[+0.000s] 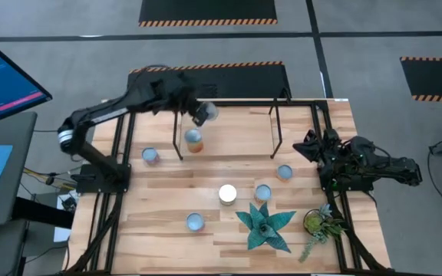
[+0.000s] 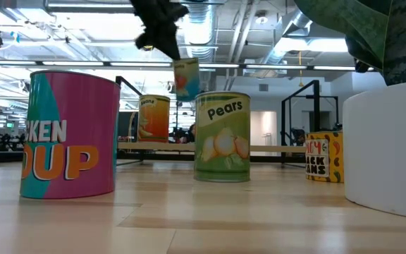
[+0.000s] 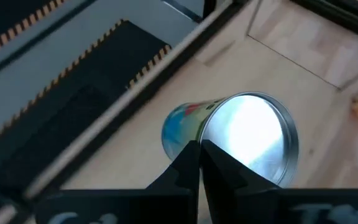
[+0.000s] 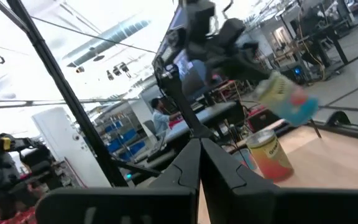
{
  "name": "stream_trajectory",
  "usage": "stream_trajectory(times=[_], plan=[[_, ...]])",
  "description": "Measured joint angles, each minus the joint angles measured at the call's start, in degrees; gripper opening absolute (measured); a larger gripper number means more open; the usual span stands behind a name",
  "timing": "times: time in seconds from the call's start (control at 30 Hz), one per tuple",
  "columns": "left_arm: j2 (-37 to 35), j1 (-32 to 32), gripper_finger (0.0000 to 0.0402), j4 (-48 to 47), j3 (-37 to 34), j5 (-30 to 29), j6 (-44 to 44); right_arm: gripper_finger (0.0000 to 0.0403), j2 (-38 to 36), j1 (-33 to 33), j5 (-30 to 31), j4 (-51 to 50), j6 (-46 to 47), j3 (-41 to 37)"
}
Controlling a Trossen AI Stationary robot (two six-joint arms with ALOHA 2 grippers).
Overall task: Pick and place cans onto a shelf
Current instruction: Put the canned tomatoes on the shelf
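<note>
My left gripper is shut on a can with a bluish label, in the air over the far left part of the shelf. The can also shows in the low view and in the right wrist view. An orange can stands upright on the shelf's wooden board, below the held one. Several other cans stand on the table. My right gripper waits, shut and empty, at the table's right edge. My left gripper meets the can at the edge of its silver round end, where the labelled wall begins. The fingers stand almost together there and hide the exact spot. They come from above, slanting down. The can hangs tilted below them, clear of the shelf.
Two potted green plants stand near the front right. A white round thing sits mid-table. In the low view a pink soup can, a green pears can and a beans can stand in front.
</note>
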Motion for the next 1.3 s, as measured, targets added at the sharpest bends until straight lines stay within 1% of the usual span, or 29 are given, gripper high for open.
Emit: stream_trajectory(times=[0.1, 0.2, 0.3, 0.47, 0.67, 0.77, 0.9, 1.0, 1.17, 1.3], plan=[[4.61, 2.57, 0.0, -3.23, 5.67, 2.18, 3.79, 0.0038, 0.0, 0.0, 0.0, 0.72, -0.03, 0.0], [8.4, 5.17, 0.0, -9.25, 10.24, 5.29, 6.84, 0.0038, 0.0, 0.0, 0.0, 1.21, -0.03, 0.0], [10.71, 7.48, 0.0, -13.89, 12.27, 7.48, 9.9, 0.0038, 0.0, 0.0, 0.09, 1.59, -0.03, 0.0], [11.24, 10.83, 0.0, -14.27, 11.82, 10.41, 14.56, 0.0038, 0.0, 0.0, 2.7, 1.69, -0.01, 0.0], [11.31, 14.55, 0.0, -16.57, 11.69, 13.69, 15.63, 0.0038, 0.0, 0.0, 4.62, 3.34, -0.16, 0.0], [12.21, 14.47, 0.0, -16.54, 11.69, 14.53, 15.47, 0.0038, 0.02, 0.0, 4.63, 3.54, -0.29, 0.0], [14.39, 13.4, 0.0, -16.15, 11.61, 14.24, 15.49, 0.0038, 0.02, -0.06, 4.59, 3.98, -0.31, 0.01], [14.73, 12.68, 0.0, -14.94, 11.65, 14.24, 18.19, 0.0038, -0.02, -0.02, 4.55, 4.88, -0.33, 0.02], [16.23, 12.66, 0.0, -18.07, 11.58, 15.15, 24.95, 0.0038, 0.0, -0.02, 4.54, 5.76, -0.44, 0.02], [17.65, 12.44, 0.0, -17.1, 11.65, 12.33, 27.43, 0.0038, 0.0, 0.01, 4.46, 5.97, -0.43, 0.02]])
